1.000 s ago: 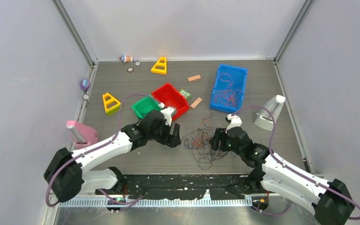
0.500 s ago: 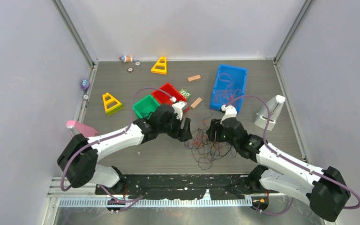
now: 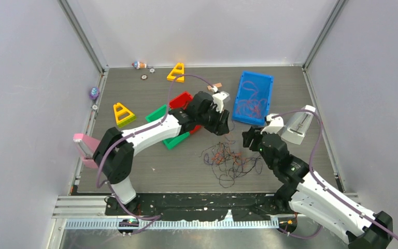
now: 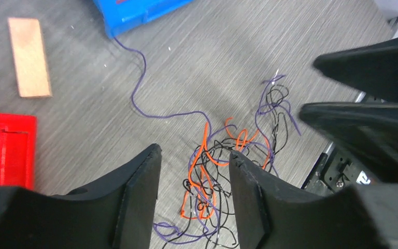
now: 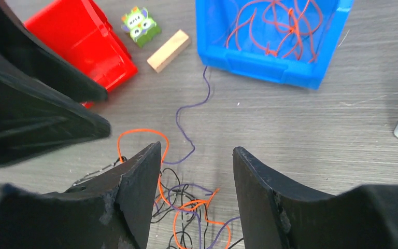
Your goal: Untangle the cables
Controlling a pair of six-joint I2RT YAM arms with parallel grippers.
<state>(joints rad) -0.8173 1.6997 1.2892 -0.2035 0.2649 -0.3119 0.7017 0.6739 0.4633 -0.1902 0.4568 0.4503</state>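
Note:
The cables (image 3: 229, 162) lie in a loose tangle of thin orange, purple and black strands on the grey table. My left gripper (image 3: 224, 124) hangs just behind the tangle, open and holding nothing. In the left wrist view the tangle (image 4: 212, 176) shows on the table between and beyond the left gripper (image 4: 194, 155). One purple strand (image 4: 140, 88) runs off toward the blue bin. My right gripper (image 3: 249, 139) hovers at the tangle's right rear, open and holding nothing. The right gripper (image 5: 197, 150) frames the strands (image 5: 192, 207) below it.
A blue bin (image 3: 266, 98) holding more orange strands (image 5: 274, 21) stands behind the tangle. A red bin (image 3: 183, 100) and a green bin (image 3: 157, 113) lie partly under the left arm. Also about: wooden block (image 5: 168, 50), owl toy (image 5: 141, 23), yellow triangles (image 3: 122, 113), white stand (image 3: 298, 124), pink object (image 3: 85, 145).
The left arm has swung from the tangle's left side to behind it, near the blue bin, its jaws narrowing. The right gripper has risen and moved toward the back of the table.

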